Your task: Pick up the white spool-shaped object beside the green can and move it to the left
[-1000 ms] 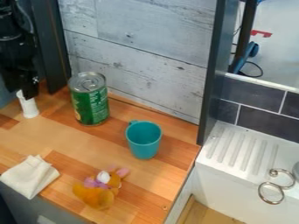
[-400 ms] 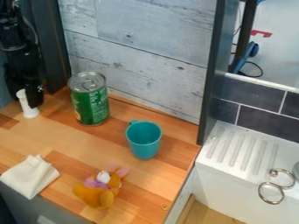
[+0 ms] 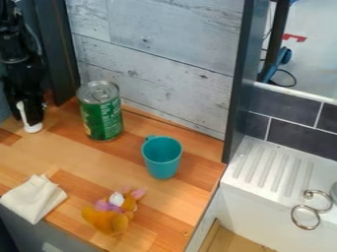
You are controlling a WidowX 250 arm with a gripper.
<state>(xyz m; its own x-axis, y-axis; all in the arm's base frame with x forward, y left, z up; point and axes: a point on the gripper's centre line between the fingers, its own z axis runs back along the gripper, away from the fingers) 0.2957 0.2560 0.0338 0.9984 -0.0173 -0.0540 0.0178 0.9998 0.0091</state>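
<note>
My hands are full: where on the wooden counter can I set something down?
The widest bare patch of counter lies between the green can, teal cup, white cloth and plush toy. A smaller one lies between the toy and the counter's right edge. Crowded: the left rear, with pincer, white object and can.

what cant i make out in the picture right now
Camera view: part of the white piece, behind the end effector.
Camera view: far side of the green can, hidden by its front.
Camera view: anything under the cloth, covered by it.
Camera view: rest of the grey item, cut off by the right edge.
</note>
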